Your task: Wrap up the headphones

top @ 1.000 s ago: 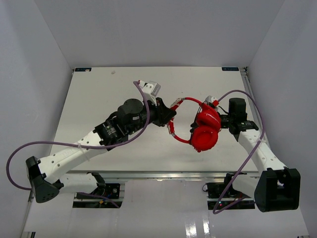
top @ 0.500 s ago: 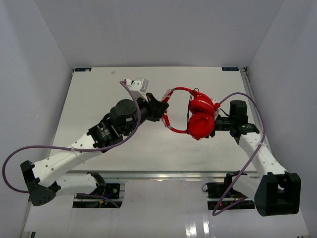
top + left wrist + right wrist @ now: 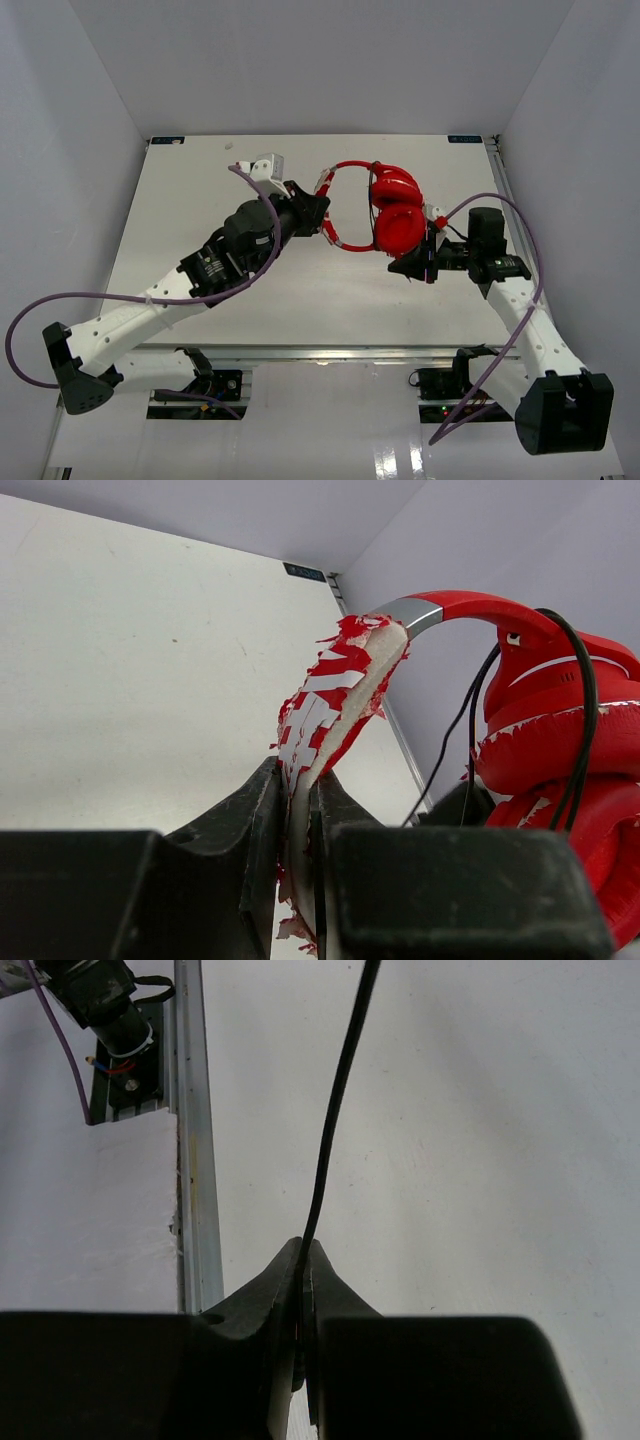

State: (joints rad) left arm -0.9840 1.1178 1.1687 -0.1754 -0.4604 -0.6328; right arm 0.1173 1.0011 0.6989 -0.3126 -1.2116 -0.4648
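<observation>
Red padded over-ear headphones [image 3: 396, 215] above white flat bench [image 3: 190, 190], left claw [image 3: 322, 218] on headband [image 3: 340, 690] at left, right claw [image 3: 408, 268] on cable [image 3: 340, 1110], nearer

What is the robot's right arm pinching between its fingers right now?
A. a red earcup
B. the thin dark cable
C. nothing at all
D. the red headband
B: in the right wrist view the thin dark cable runs straight down into the shut right fingers, while the left fingers clamp the headband.
</observation>
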